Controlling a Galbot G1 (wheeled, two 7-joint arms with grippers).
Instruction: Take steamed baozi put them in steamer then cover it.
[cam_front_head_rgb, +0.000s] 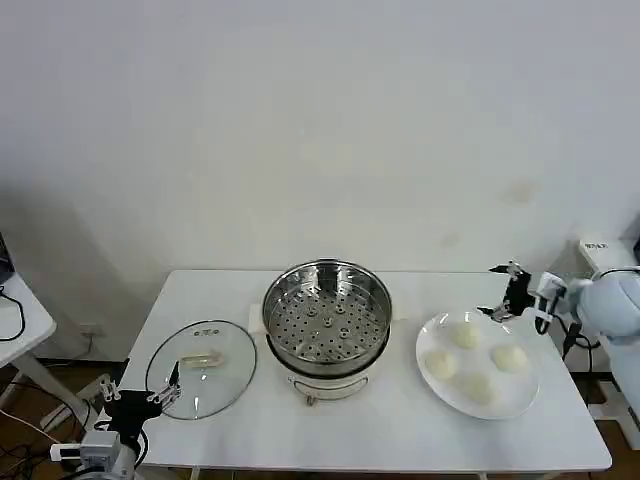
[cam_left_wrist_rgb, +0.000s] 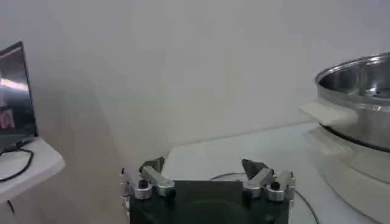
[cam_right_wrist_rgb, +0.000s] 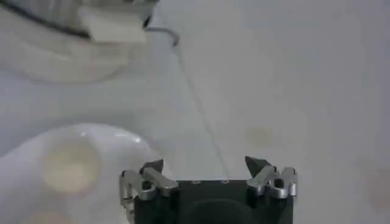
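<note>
Several cream-white baozi (cam_front_head_rgb: 464, 335) lie on a round white plate (cam_front_head_rgb: 524, 392) at the table's right. The shiny steamer (cam_front_head_rgb: 327, 320), its perforated tray bare, stands at the table's middle. My right gripper (cam_front_head_rgb: 492, 292) hovers open just past the plate's far right rim, holding nothing. In the right wrist view its jaws (cam_right_wrist_rgb: 206, 163) stand wide apart over the table, with one baozi (cam_right_wrist_rgb: 70, 165) and the plate (cam_right_wrist_rgb: 79, 131) off to one side. My left gripper (cam_front_head_rgb: 137, 387) waits open at the table's near left edge, beside the glass lid (cam_front_head_rgb: 200, 368).
The left wrist view shows the open left gripper (cam_left_wrist_rgb: 204, 164) well above the table, with the steamer (cam_left_wrist_rgb: 359, 103) and its pale handle (cam_left_wrist_rgb: 327, 113) off to one side. A side table with cables (cam_front_head_rgb: 15, 315) stands at the far left. A wall rises behind the table.
</note>
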